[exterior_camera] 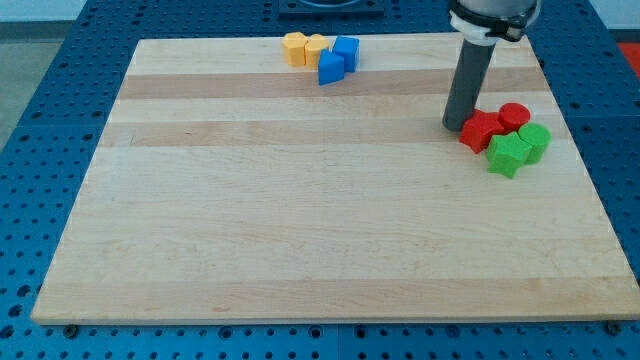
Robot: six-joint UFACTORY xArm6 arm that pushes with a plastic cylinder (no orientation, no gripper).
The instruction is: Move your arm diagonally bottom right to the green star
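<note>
Green star [509, 155] sits just right of my upright tip [455, 126], apparently apart.

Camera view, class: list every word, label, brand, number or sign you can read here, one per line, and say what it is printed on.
None: no readable text, number or sign shows anywhere in this view.
The wooden board, the blue perforated table, the dark rod with my tip just left of the red blocks, the green blocks, the blue blocks and the yellow blocks all carry plain, unmarked surfaces.
</note>
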